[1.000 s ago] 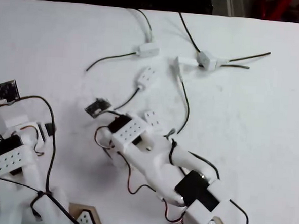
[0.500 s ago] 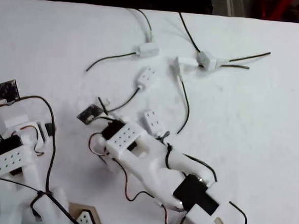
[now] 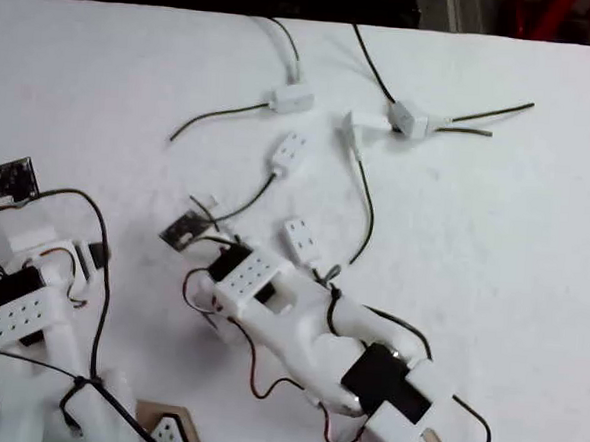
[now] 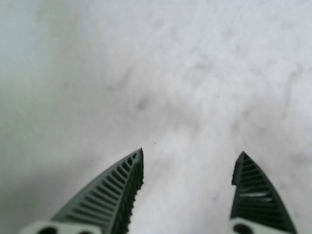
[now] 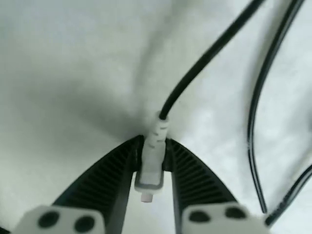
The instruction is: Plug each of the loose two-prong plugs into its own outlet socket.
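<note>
The right arm (image 3: 299,316) reaches from the lower right of the high view up toward the middle-left of the white table (image 3: 513,254). Its right gripper (image 5: 153,141) is clamped on a small white plug (image 5: 150,163): the ribbed fingers (image 5: 114,170) press the plug's two sides, and its black cord (image 5: 209,53) runs off across the tabletop. Just beside that arm's wrist, near the middle of the high view, a white socket block (image 3: 301,239) lies loose. A second socket block (image 3: 289,153) sits higher in the frame, with a dark lead trailing from it down toward the arm's tip. Toward the top, a white connector (image 3: 292,99) lies at upper centre with cords coming off it. Another connector (image 3: 408,119) lies to its right, also with cords. Between those two and slightly lower is a loose white plug piece (image 3: 352,134), its black wire curving downward. The left arm (image 3: 24,310) sits in the lower left corner. The left gripper (image 4: 190,153) hangs over bare tabletop, its jaws spread well apart.
</note>
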Available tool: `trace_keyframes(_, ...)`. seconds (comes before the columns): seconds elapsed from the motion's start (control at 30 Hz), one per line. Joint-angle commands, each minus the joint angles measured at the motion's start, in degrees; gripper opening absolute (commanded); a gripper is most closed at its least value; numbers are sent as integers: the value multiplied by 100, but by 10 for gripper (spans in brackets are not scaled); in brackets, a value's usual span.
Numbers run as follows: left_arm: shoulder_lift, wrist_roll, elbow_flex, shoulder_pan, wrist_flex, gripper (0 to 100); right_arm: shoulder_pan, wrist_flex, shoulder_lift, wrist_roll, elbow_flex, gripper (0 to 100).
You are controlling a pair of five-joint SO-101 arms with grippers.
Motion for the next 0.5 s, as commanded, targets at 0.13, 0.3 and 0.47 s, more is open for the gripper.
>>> trace_keyframes(0.13, -163, 18, -316, 84, -114, 294, -57, -57, -180, 53, 0, 18)
trace_keyframes(0.3, -163, 18, -316, 84, -114, 294, -48, 154, -136, 9, -299, 54)
trace_keyframes(0.47, -163, 18, -316, 84, -114, 294, 4, 567, -127, 9, -756, 78)
